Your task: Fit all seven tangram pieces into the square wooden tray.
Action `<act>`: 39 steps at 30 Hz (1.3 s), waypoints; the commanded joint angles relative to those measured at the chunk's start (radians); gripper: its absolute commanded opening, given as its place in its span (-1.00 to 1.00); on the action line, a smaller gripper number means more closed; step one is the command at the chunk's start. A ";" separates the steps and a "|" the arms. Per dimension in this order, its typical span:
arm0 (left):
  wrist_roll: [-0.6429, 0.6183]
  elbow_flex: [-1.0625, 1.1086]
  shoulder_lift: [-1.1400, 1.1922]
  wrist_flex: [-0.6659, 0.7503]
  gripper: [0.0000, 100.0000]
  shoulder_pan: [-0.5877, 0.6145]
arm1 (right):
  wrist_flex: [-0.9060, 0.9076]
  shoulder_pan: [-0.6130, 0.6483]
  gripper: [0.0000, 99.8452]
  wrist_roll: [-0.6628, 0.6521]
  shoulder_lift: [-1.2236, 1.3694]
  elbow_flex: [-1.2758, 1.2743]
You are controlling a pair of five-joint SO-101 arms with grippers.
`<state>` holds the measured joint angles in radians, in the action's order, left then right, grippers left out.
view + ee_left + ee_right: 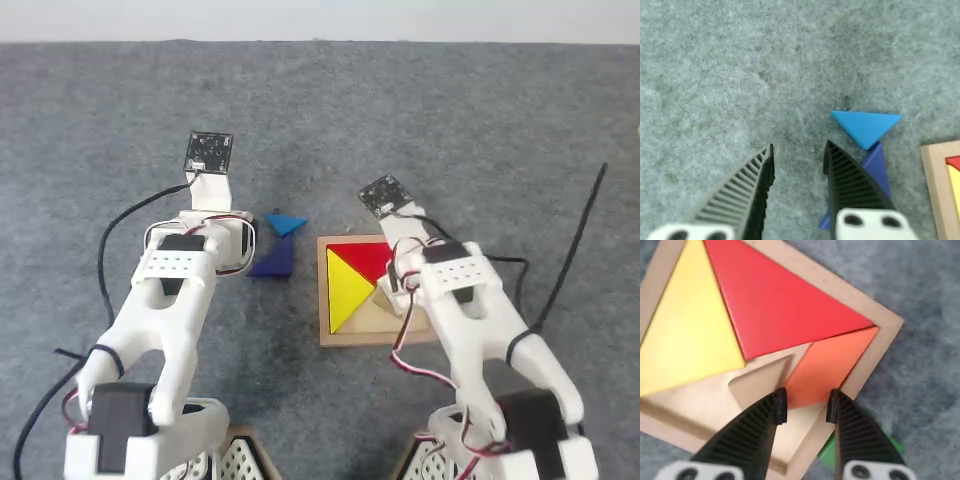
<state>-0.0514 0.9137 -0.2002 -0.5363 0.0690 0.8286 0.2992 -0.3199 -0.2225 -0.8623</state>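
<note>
Room: I see bare floor in the tray (888, 326) beside the yellow triangle (687, 325), and open bench (740, 65) beyond my left fingers (850, 175).
Orange piece (832, 365): in the tray, one short edge against the red triangle (775, 300), long axis along the rim.
Right fingers (852, 430): released, straddling the orange piece's free end.
Left fingers: released, nothing between them; dark blue piece (876, 165) just beside one, touching the light blue triangle (865, 125).

A yellow triangle (687, 335), red triangle (780, 305) and orange piece (827, 365) lie flat in the wooden tray (882, 337), the orange piece's end between the right fingers (762, 427). A light blue triangle (866, 125) and dark blue piece (876, 167) lie beside one of the left fingers (850, 177).
</note>
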 commanded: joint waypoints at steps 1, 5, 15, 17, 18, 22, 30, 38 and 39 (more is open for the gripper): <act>0.012 -0.002 -0.051 0.021 -0.68 -0.006 | -0.013 -0.013 -0.71 0.009 0.027 0.069; 0.012 -0.002 -0.051 0.021 -0.68 -0.006 | -0.002 -0.010 -0.71 0.040 0.013 0.074; 0.012 -0.004 -0.049 0.025 -0.68 -0.006 | 0.168 0.223 -0.71 0.038 -0.302 -0.055; 0.012 -0.004 -0.048 0.025 -0.68 -0.006 | 0.179 0.248 -0.71 0.037 -0.318 -0.095; 0.012 -0.004 -0.048 0.025 -0.68 -0.006 | 0.174 0.252 -0.71 0.037 -0.317 -0.110; 0.012 -0.004 -0.046 0.025 -0.68 -0.006 | 0.154 0.257 -0.71 0.037 -0.278 -0.126; 0.012 -0.004 -0.046 0.025 -0.68 -0.002 | 0.033 0.236 -0.71 0.038 -0.033 -0.068; 0.012 -0.004 -0.044 0.025 -0.68 -0.006 | 0.038 0.079 -0.71 0.044 0.090 0.110; 0.012 -0.004 -0.044 0.025 -0.68 -0.006 | 0.038 0.073 -0.71 0.044 0.088 0.120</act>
<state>-0.0514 0.9137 -0.2002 -0.5363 0.0690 0.8807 0.4219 -0.2908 -0.1580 -0.7902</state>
